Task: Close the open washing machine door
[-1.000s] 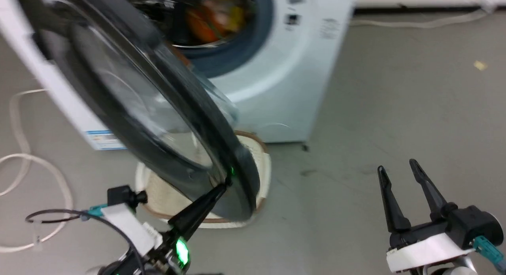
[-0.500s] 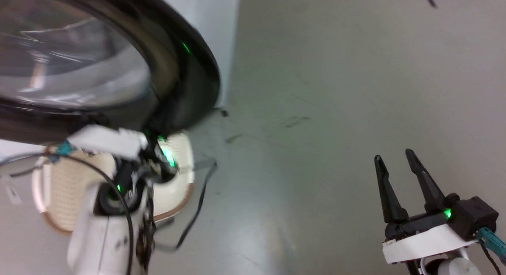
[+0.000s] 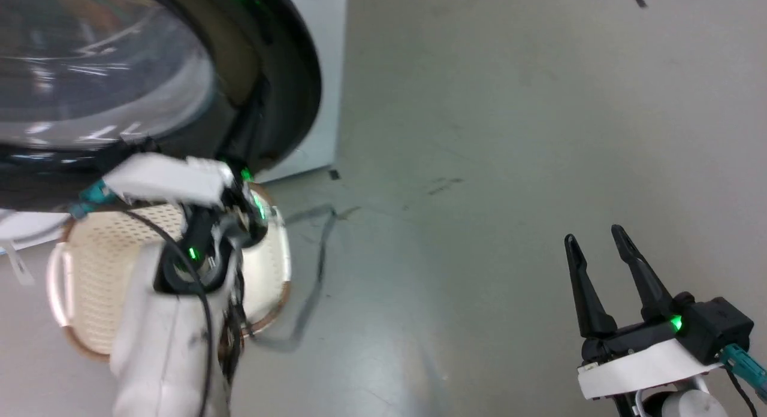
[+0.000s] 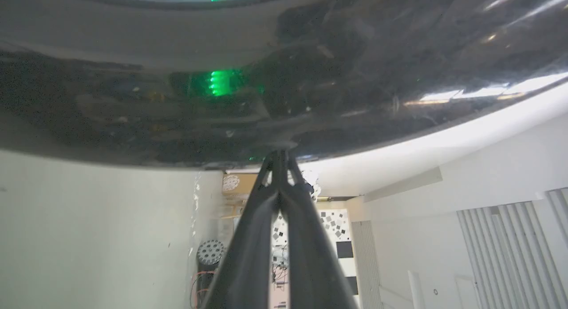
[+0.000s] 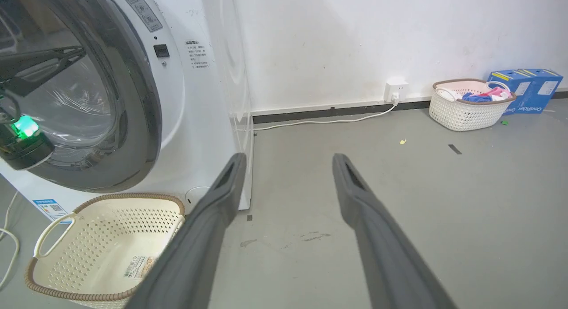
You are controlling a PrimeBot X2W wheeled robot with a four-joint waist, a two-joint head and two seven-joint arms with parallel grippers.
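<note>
left gripper (image 4: 279, 154): fingers together, tips touching door (image 4: 310, 56) rim | right gripper (image 3: 590, 236): fingers apart, over floor (image 3: 479, 165) | basket (image 5: 111, 197) below door, beside washing machine (image 5: 199, 113)

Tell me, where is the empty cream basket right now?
In the right wrist view, the cream basket sits on the floor at lower left, just in front of the washing machine and below the washing machine door.

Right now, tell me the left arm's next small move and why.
Probably a short push forward: the left gripper, fingers shut, has its tips against the black rim of the washing machine door, which still stands ajar; it has not latched.
</note>
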